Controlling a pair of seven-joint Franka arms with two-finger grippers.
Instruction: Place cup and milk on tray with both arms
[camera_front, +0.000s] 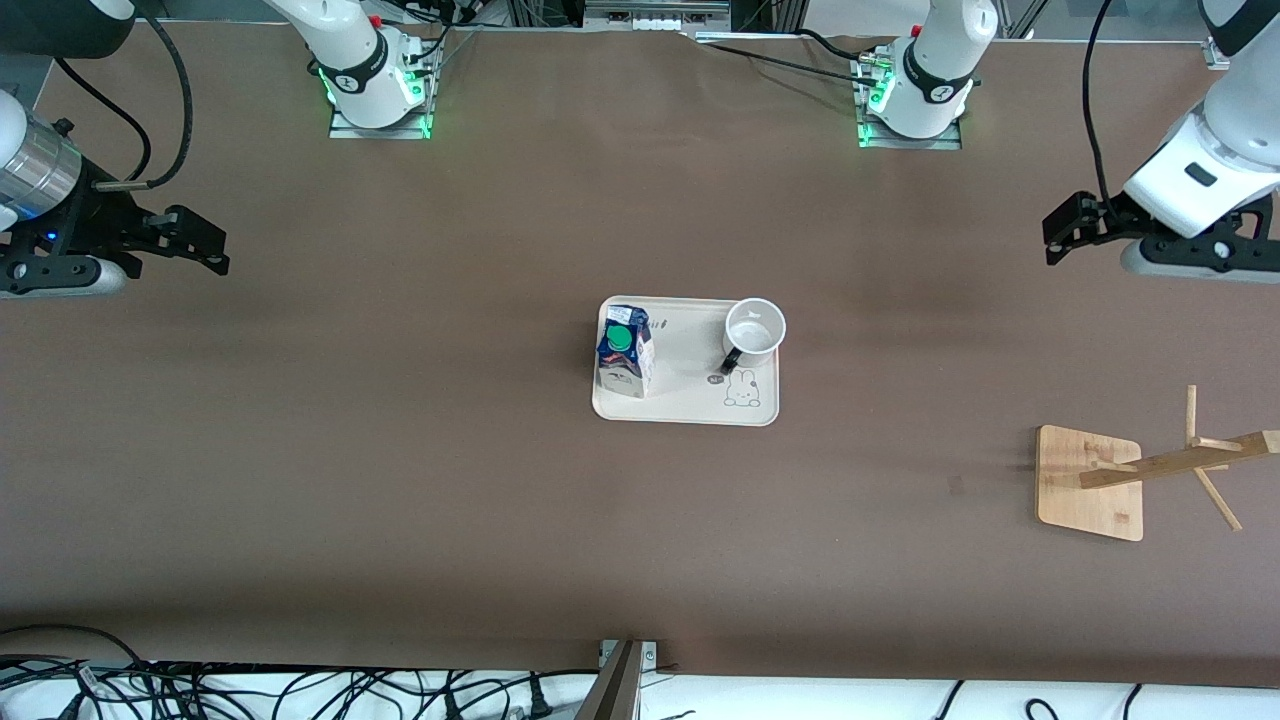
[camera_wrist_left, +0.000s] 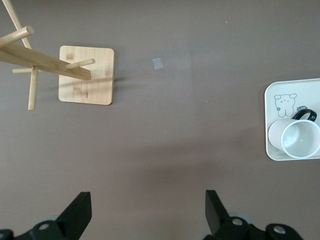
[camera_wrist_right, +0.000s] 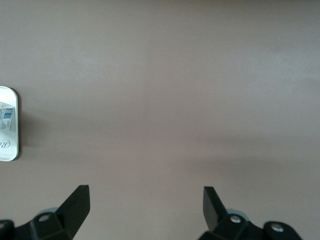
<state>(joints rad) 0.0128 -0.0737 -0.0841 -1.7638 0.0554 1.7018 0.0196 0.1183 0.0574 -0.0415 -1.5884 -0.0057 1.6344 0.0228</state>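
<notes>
So, both items are sitting on the tray (camera_front: 690, 405) in the middle of the table. The milk (camera_front: 625, 352) stands upright at the tray's end toward the right arm, about 9 o'clock from the tray's centre in the front view, and the cup (camera_front: 754, 330) is upright at roughly 2 o'clock, in the corner toward the left arm, handle pointing down toward the little rabbit drawing. They're well apart from each other. The left gripper (camera_wrist_left: 147, 212) hangs over bare table at its own end, fingers spread apart and holding nothing. The right gripper (camera_wrist_right: 146, 210) does the same over its end, fingers apart and empty too. A wooden stand (camera_front: 1090, 483) sits toward the left arm's end, nearer the front camera than the tray; its post looks tilted, though that may just be the camera angle.
</notes>
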